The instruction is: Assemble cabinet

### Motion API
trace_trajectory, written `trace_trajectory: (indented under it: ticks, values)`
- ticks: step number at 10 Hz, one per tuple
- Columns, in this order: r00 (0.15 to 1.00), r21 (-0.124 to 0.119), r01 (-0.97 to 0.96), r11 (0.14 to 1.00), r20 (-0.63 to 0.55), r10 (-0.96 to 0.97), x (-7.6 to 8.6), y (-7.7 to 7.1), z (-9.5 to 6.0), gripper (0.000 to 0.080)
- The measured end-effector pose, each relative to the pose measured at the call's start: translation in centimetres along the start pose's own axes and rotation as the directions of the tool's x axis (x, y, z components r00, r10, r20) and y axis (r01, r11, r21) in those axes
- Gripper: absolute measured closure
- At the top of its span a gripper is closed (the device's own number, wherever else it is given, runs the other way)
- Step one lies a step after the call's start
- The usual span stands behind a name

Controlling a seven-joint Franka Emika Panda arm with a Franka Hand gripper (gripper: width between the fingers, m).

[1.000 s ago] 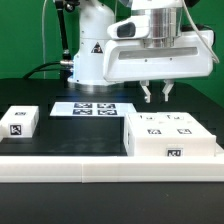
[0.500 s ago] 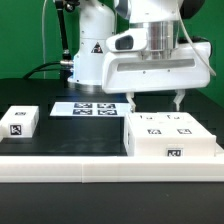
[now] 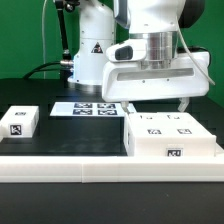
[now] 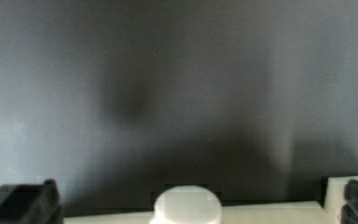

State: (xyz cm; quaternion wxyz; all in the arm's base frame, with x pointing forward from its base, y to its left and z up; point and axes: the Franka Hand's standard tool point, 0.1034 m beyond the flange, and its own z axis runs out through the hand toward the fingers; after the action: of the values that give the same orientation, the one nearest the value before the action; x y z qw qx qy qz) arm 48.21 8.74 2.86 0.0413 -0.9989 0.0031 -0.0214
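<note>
Exterior view shows my gripper (image 3: 155, 104) spread wide and empty, hovering just behind the cabinet (image 3: 172, 136), which sits just beside the marker board (image 3: 83, 108), toward the exterior view's right. I judge this an approach: next I descend and close squarely.

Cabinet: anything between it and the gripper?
Nothing visible. The gripper hangs open behind the cabinet, with only an open gap between them. The small white block and the marker board lie off to the exterior view's left.

Large white tagged cabinet (image 3: 172, 137) flat on the table, toward the exterior view's right.
</note>
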Motion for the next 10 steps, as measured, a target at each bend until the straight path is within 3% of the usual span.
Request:
trace_trajectory:
  ticks: [2,5,10]
  values:
    - [1.0,0.0,-0.002,1.0,-0.002,0.002,0.0,0.1,0.2,0.0002]
    - [1.0,-0.004,-0.015,1.0,-0.01,0.015,-0.1,0.5,1.9,0.0002]
    - [1.0,-0.004,-0.006,1.0,-0.026,0.006,0.5,0.6,2.2,0.0002]
